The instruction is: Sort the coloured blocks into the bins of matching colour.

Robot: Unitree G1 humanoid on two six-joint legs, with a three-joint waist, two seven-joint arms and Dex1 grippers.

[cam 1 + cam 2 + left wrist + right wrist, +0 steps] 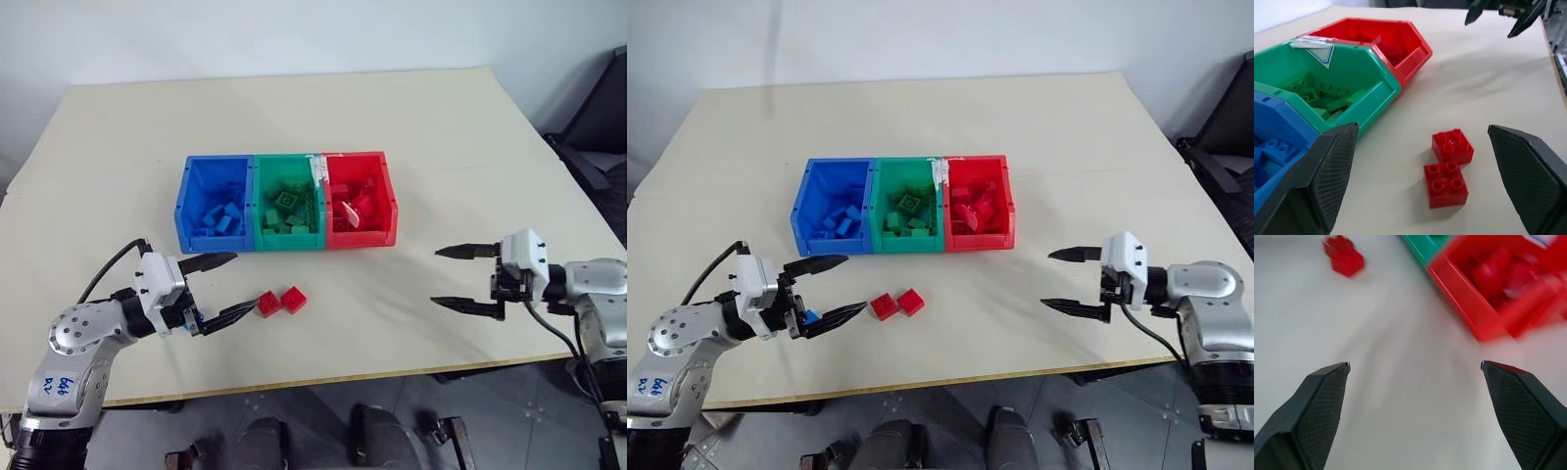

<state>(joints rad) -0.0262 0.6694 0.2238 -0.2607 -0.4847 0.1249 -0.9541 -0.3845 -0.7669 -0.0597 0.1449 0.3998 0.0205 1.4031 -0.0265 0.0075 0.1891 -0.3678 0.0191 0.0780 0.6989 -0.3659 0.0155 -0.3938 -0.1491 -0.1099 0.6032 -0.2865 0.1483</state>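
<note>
Two red blocks on a cream table; blue, green, red bins.

Both arms were out low in front, wrists bent inward. Left gripper had its jaws spread wide, empty. Right gripper pointed across toward the left one, jaws gaping too, holding nothing.
</note>
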